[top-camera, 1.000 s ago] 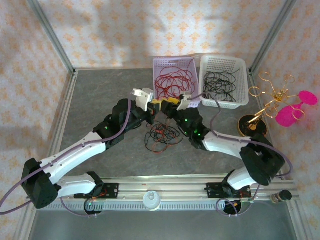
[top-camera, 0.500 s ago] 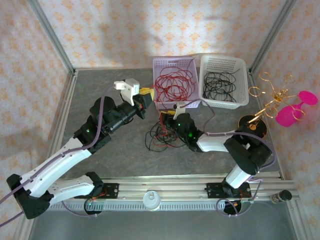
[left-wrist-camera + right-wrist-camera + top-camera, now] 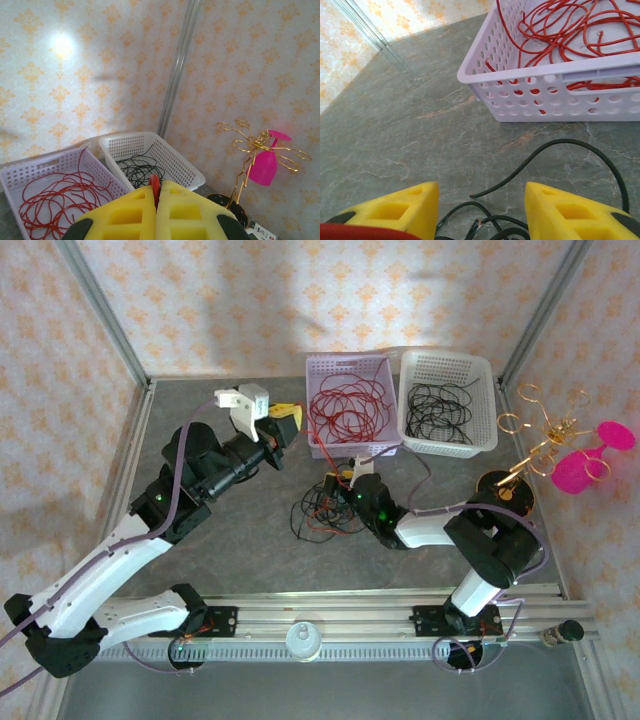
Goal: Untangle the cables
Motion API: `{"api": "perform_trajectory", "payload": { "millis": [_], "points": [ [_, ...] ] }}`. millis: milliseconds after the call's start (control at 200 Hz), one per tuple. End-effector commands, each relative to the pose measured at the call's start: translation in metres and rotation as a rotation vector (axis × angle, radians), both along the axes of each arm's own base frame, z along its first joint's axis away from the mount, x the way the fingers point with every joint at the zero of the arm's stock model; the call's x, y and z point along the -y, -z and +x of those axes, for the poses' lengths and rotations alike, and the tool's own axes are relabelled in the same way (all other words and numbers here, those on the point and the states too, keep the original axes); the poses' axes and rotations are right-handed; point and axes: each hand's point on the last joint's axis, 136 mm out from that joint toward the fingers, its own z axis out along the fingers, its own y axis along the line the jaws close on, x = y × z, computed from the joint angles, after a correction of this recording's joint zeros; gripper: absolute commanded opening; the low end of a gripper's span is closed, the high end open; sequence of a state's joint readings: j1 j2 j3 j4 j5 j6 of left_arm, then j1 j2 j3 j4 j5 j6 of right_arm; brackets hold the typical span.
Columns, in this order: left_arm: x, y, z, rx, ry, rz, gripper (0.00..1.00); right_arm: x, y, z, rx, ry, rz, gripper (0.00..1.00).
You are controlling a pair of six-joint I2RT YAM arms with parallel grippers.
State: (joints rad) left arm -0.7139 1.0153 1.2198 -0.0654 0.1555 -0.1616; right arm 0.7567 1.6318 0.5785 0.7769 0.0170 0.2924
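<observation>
On table centre: tangle under right gripper, left gripper up with a red strand

Mid-table, just in front of the lavender basket, the cables sit as a loose red-and-black tangle on the grey table. Right gripper is low at the tangle's far-right edge, close to the basket's front wall. Right wrist view: yellow fingers well apart, roughly half open, nothing clamped. A black cable loop lies on the table and runs into the gap between them. No contact with either pad that I can see. The basket wall is just ahead, with red wires coiled inside.

Left gripper is raised off the table, just left of the lavender basket and apart from the tangle. Left wrist view: yellow pads pressed flat together, with a thin red cable pinched in the seam and a short bit poking up past the tips. Where that strand runs below the fingers, cannot tell.

White basket sits right beside the lavender one, on its right, with black wires inside. Gold wire stand is at the right table edge, with one pink glass hung on it.
</observation>
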Motion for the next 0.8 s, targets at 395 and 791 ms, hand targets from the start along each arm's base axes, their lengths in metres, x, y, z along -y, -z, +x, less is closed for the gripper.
{"api": "perform_trajectory", "payload": {
  "millis": [395, 791],
  "points": [
    [-0.027, -0.177, -0.061, 0.202, 0.122, -0.228, 0.0, 0.028, 0.049, 0.0, -0.037, 0.023, -0.221, 0.56],
    [-0.048, -0.206, -0.054, 0.315, -0.013, -0.26, 0.0, 0.057, 0.052, -0.002, -0.066, 0.077, -0.109, 0.6]
  ]
}}
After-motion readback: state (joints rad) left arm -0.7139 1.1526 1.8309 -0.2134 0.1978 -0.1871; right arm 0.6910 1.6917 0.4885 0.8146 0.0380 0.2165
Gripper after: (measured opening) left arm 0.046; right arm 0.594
